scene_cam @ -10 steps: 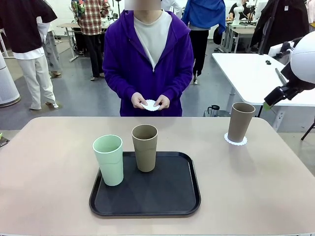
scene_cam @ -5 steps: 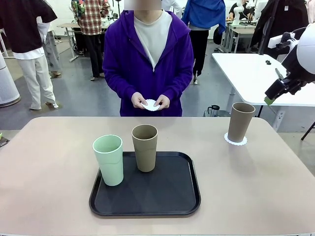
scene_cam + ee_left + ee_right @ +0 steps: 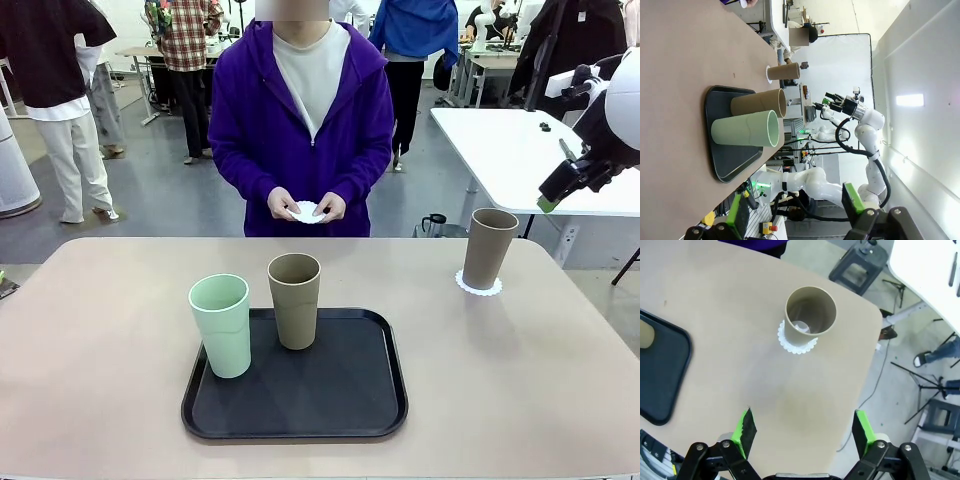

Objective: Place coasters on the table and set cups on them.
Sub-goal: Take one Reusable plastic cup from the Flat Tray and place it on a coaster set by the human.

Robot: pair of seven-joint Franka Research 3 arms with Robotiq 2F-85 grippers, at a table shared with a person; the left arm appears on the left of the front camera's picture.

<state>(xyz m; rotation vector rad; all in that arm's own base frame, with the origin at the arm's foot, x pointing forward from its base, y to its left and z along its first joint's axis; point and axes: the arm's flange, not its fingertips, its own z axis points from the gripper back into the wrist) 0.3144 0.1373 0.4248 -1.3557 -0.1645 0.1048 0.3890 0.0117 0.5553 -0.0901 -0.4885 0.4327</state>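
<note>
On the beige table, centre-left, the mint cup and a tan cup wait on the black tray; the left gripper is open. At right, a second tan cup sits on its coaster; the right gripper, open and empty, has lifted clear: one setting looks done.

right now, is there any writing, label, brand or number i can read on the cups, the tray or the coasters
No text can be read.
black tray: no label.
far tan cup, near tan cup, green cup: plain, no print.
table coaster under the far tan cup: plain white.
held coaster, with the person: plain white.
Anything printed farther off in the room is too small to read.
</note>
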